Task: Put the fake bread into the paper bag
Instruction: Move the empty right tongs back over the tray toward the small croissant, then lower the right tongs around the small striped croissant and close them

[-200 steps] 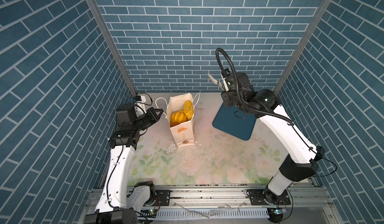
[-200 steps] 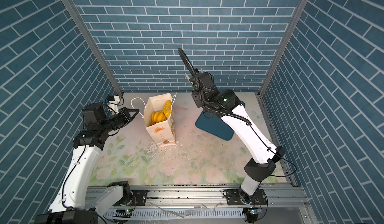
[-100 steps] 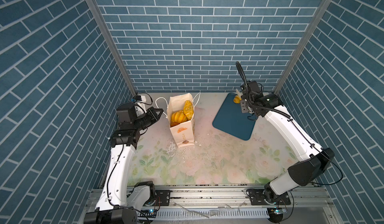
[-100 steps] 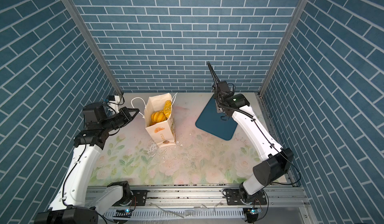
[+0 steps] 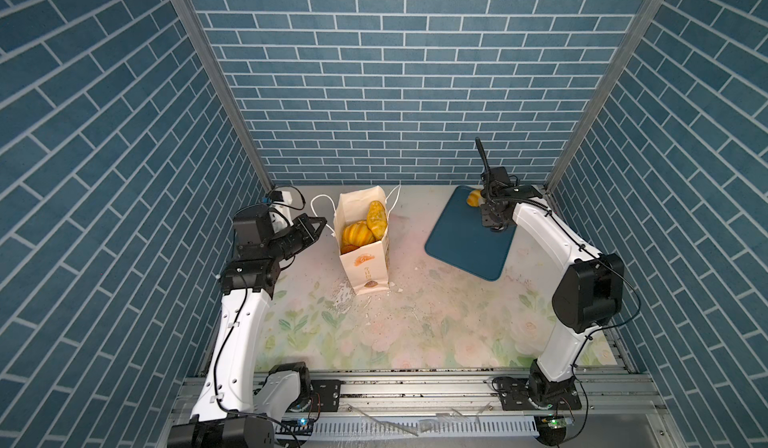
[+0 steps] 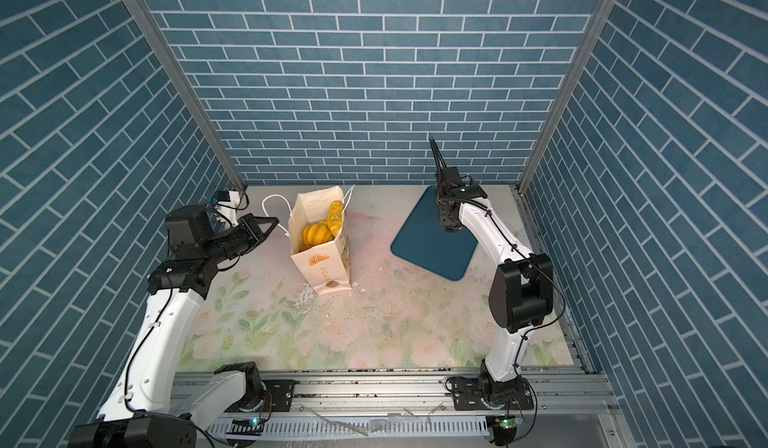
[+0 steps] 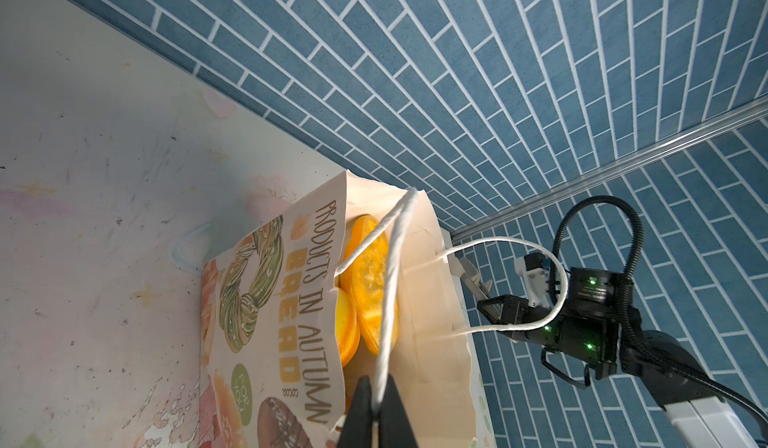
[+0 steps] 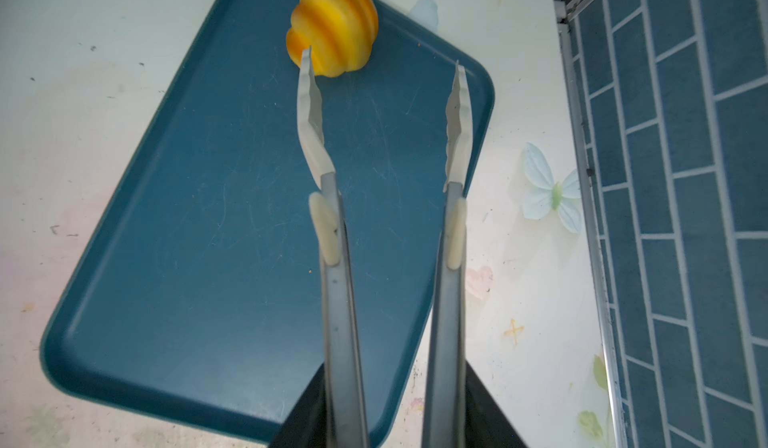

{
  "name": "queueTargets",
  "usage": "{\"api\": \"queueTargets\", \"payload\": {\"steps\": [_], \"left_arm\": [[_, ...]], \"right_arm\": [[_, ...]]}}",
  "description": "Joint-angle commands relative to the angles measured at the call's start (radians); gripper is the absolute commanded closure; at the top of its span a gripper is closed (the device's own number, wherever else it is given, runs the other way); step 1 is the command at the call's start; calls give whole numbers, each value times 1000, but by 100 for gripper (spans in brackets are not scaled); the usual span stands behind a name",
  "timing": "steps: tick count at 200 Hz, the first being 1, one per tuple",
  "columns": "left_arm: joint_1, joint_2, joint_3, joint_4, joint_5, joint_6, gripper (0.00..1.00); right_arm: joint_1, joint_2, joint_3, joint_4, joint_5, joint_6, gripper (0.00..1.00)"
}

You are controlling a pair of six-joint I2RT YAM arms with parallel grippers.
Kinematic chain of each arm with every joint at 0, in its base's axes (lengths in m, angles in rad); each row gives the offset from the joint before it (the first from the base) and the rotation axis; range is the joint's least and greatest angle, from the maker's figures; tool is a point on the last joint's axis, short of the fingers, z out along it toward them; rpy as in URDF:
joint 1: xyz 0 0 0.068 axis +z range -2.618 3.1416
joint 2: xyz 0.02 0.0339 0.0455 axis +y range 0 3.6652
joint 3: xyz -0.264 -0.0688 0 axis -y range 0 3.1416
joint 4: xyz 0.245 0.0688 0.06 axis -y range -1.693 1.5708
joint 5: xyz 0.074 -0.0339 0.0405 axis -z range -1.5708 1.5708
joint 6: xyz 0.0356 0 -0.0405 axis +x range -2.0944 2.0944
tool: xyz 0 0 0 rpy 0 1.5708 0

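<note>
While the near cord handle (image 7: 388,284) is pinched between the closed fingers of the left gripper (image 7: 376,414), the paper bag (image 5: 365,267) is held upright with its mouth open, on the left half of the table (image 5: 415,334). The tongs (image 8: 340,300) are clamped by their shafts in the right gripper (image 8: 392,421). Their toothed tips are spread apart over the far corner of the dark blue tray (image 8: 208,238). One tip is seen just in front of a ridged golden pastry (image 8: 332,24) lying there; whether it touches cannot be told.

Compared with a second ago, the right arm is found lowered and carried toward the back wall (image 5: 395,72): the tongs, then raised high above the tray, are now brought down near its far corner. The left arm and the bag are unchanged.

"PRODUCTS IN AUTUMN", "BREAD" and "FOR YOU" are read on the bag's wide face, and an orange logo (image 5: 362,259) is printed on its narrow side.

Several pieces of fake bread (image 5: 357,234) are seen inside the bag, with an oval one leaning at the far side. Pale flakes are scattered on the floral cloth at the bag's foot. The pastry on the tray is partly covered by the right wrist in a top view, and the far cord handle (image 7: 519,250) loops across the right arm in the left wrist view.
</note>
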Motion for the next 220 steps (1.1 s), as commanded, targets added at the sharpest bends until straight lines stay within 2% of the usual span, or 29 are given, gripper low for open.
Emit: {"api": "queueTargets", "payload": {"steps": [1,76,150,220], "left_arm": [[2,-3,18,0,-8,12,92],[2,-9,10,-4,-14,15,92],[2,-13,10,-10,-18,18,92],[2,-15,11,-15,-22,20,92]], "right_arm": [[-7,30,50,73,-16,13,55],[-28,161,131,158,-45,18,53],[-43,303,250,152,-69,25,52],[-51,315,215,186,-111,12,56]]}}
